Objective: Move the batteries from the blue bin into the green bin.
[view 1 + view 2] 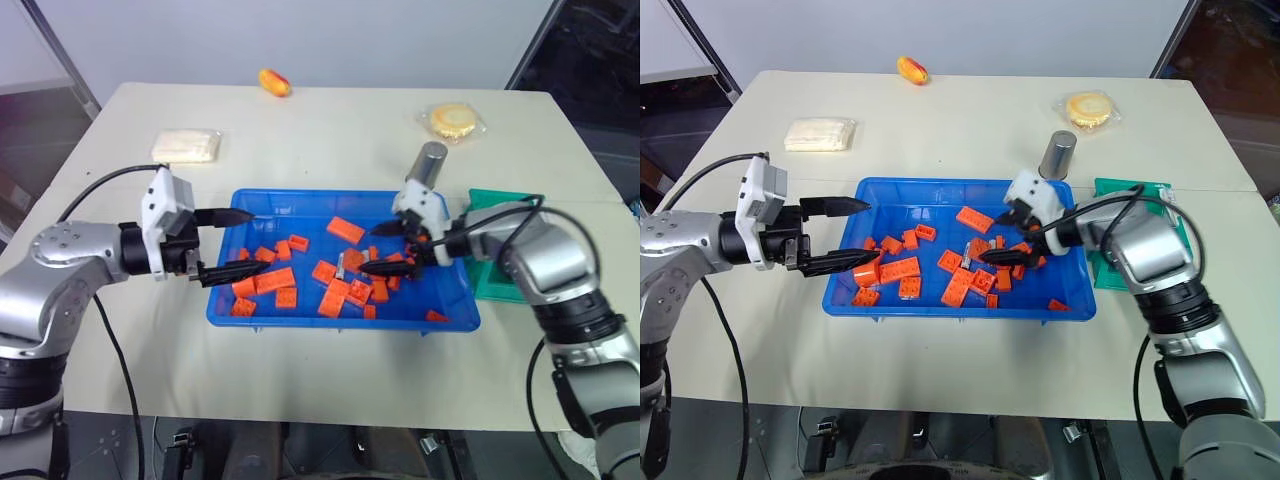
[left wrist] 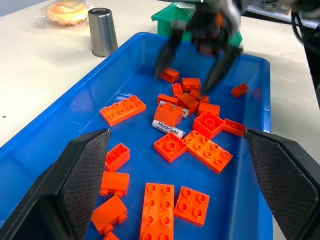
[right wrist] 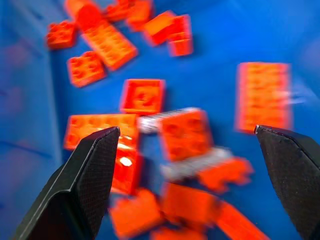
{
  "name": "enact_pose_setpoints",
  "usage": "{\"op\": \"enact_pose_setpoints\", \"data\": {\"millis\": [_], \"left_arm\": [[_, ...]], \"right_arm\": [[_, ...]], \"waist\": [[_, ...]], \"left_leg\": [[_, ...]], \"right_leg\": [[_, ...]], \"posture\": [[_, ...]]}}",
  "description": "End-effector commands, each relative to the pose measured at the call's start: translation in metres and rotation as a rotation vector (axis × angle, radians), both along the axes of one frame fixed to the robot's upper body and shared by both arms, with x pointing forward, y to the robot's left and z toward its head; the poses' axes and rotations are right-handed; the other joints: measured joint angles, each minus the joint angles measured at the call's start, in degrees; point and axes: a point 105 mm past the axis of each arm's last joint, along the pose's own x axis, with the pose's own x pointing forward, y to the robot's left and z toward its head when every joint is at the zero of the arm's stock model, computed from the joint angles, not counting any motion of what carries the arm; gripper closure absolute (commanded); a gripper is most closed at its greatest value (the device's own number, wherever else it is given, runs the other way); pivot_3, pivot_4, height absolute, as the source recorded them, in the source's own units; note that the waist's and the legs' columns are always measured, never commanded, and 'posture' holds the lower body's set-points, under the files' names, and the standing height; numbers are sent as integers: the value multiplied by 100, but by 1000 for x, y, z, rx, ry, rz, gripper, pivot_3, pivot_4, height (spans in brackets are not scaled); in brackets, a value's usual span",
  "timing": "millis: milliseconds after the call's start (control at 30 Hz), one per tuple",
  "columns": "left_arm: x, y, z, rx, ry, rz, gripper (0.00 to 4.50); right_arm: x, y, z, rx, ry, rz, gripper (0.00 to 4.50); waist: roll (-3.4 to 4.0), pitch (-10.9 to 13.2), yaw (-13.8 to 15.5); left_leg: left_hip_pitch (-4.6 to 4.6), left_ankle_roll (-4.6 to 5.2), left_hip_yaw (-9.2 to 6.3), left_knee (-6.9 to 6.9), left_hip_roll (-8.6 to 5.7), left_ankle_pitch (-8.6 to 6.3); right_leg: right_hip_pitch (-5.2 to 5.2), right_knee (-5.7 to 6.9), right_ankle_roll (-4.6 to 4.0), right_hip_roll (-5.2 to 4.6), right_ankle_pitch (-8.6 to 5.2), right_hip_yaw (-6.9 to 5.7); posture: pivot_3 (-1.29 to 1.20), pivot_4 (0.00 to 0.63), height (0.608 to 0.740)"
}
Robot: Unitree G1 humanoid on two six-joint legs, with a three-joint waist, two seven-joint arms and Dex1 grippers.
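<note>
Batteries [image 2: 168,129]: lying in blue bin [image 1: 300,204] among orange bricks [image 1: 345,230], partly under them
Right gripper [image 1: 383,248]: jaws wide apart, low over the bricks, empty
Left gripper [image 1: 232,243]: jaws apart, over bin's left end
Green bin [image 1: 492,285]: right of blue bin

Left end effector [image 1: 228,243] fingers spread wide, pointing inward, right end effector [image 1: 388,247] open, angled downward

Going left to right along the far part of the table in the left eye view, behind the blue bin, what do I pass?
White packet → orange-yellow toy → grey metal can → wrapped yellow round snack. The can stands just behind the blue bin, near its far right corner.
</note>
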Motion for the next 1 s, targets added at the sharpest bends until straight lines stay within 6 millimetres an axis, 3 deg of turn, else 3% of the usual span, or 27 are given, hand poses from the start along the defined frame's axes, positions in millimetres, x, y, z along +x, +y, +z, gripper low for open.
{"op": "enact_pose_setpoints", "data": {"millis": [33,500,600,733,1000], "left_arm": [[-7,0,11,-7,-47,8,0],[-10,0,9,-8,-40,29,0],[-10,0,8,-5,-43,29,0],[-8,0,9,-4,-47,30,0],[-6,0,10,-6,-53,33,0]], "right_arm": [[-2,10,3,10,-37,33,68],[6,21,-12,-21,-44,47,68],[8,20,-14,-26,-47,42,925],[10,19,-13,-27,-57,31,2886],[16,20,0,-11,-103,12,2886]], "waist": [[0,0,9],[-1,0,-5],[-1,0,-4],[-1,0,-5],[-1,0,-6]], "left_leg": [[0,0,0,0,0,0],[4,0,0,0,0,0],[4,0,0,0,0,0],[4,0,0,0,0,0],[4,0,0,0,0,0]], "right_leg": [[0,0,0,0,0,0],[1,2,0,3,0,0],[1,2,0,3,0,0],[1,3,0,3,0,0],[1,3,0,3,0,0]], "posture": [[0,150,740],[0,150,740],[0,150,740],[0,150,740],[0,150,740]]}}
